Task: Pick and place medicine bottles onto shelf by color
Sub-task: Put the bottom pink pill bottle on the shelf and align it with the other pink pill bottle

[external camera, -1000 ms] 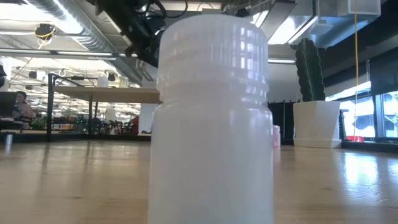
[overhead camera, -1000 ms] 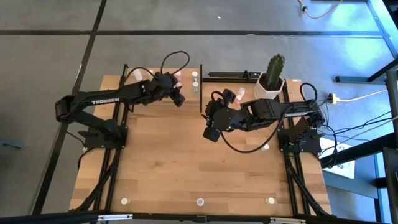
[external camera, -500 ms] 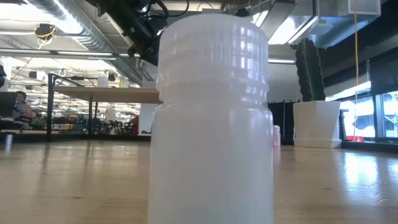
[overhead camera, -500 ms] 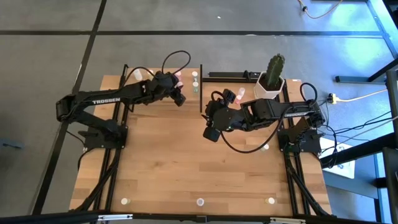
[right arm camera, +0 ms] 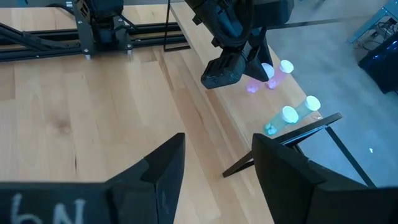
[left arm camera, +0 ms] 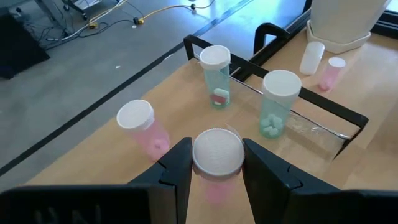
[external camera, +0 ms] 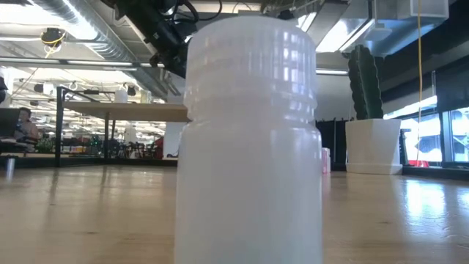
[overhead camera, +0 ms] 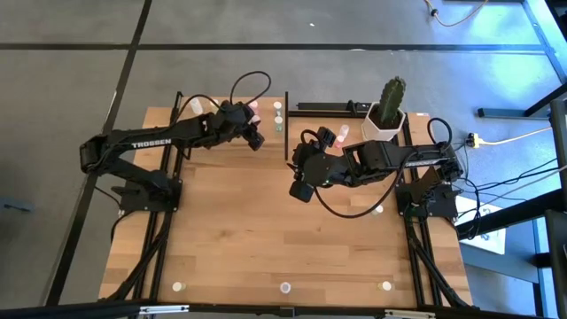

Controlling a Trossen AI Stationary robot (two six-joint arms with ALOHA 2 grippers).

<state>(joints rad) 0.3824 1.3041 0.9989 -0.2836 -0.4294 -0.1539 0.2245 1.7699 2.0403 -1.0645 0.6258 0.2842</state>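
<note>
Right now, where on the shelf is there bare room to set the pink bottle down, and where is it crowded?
The left gripper holds a pink bottle over the shelf. Bare wood lies between the standing pink bottle and the first green bottle. It is tighter near the second green bottle, by the black rail.
</note>
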